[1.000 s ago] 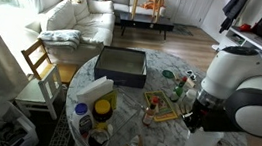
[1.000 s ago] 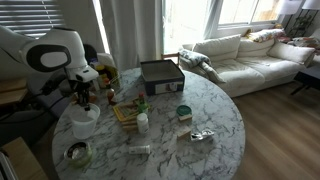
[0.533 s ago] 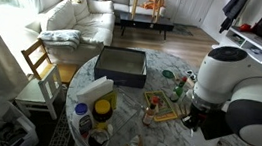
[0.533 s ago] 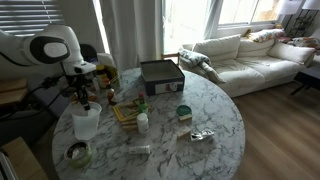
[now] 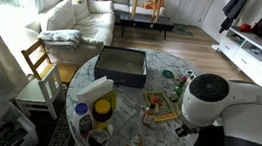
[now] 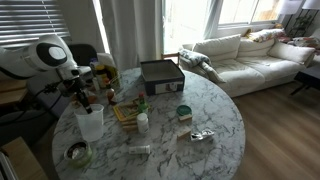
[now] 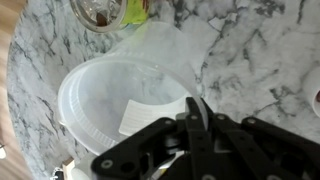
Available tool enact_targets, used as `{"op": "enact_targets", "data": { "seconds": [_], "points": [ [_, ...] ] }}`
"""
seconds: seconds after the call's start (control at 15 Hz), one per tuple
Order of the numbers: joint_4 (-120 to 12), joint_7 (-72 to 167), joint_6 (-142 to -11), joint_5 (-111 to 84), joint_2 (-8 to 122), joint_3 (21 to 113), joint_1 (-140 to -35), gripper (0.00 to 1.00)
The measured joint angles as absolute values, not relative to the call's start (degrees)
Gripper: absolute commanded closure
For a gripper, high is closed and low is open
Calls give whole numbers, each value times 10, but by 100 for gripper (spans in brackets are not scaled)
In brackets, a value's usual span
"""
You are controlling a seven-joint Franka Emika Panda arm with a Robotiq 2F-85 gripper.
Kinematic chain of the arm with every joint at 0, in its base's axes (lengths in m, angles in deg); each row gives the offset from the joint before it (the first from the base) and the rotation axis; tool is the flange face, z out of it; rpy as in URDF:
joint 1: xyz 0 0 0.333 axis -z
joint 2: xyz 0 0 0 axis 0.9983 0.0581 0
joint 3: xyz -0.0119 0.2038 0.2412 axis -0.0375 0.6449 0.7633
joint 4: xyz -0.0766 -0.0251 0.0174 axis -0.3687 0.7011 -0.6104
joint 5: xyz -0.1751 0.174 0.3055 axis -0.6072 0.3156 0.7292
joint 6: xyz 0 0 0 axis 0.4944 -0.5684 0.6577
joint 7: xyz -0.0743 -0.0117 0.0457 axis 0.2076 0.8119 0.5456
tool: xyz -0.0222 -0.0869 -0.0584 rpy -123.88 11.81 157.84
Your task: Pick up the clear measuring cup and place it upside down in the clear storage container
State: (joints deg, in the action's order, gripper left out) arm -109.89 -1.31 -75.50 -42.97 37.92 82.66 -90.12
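Note:
The clear measuring cup [image 6: 88,122] stands near the edge of the marble table, with my gripper [image 6: 82,100] reaching down onto its rim. In the wrist view the cup [image 7: 100,95] shows as a wide translucent tub with its mouth open to the camera. There my gripper [image 7: 195,108] is shut, pinching the cup's wall between its fingers. My arm hides the cup in an exterior view. The storage container [image 5: 122,64] [image 6: 160,75], dark and shallow, sits at the far side of the table, well away from the cup.
Bottles and jars [image 6: 103,85] crowd the space beside the cup, and a wooden tray [image 6: 127,112] lies mid-table. A green-lidded tub [image 6: 184,112] and crumpled foil [image 6: 202,135] are scattered about. A jar [image 7: 105,10] stands close to the cup. Wooden chair [image 5: 40,62] at the table's edge.
My arm's body has swung across an exterior view and now covers the cup there. The gripper stays shut on the cup, which has barely shifted.

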Motion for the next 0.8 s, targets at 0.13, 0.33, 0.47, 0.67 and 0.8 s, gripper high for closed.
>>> {"op": "enact_targets", "data": {
  "seconds": [0.13, 0.33, 0.47, 0.67, 0.8],
  "points": [
    [-1096, -17, -756, -435, 386, 827, -904, 96],
    [-1094, -17, -756, -436, 386, 826, -904, 99],
    [-1094, -17, -749, -446, 387, 825, -906, 99],
    [-1092, -26, -735, -504, 400, 826, -920, 99],
    [-1088, -36, -725, -540, 417, 829, -937, 71]
  ]
}}
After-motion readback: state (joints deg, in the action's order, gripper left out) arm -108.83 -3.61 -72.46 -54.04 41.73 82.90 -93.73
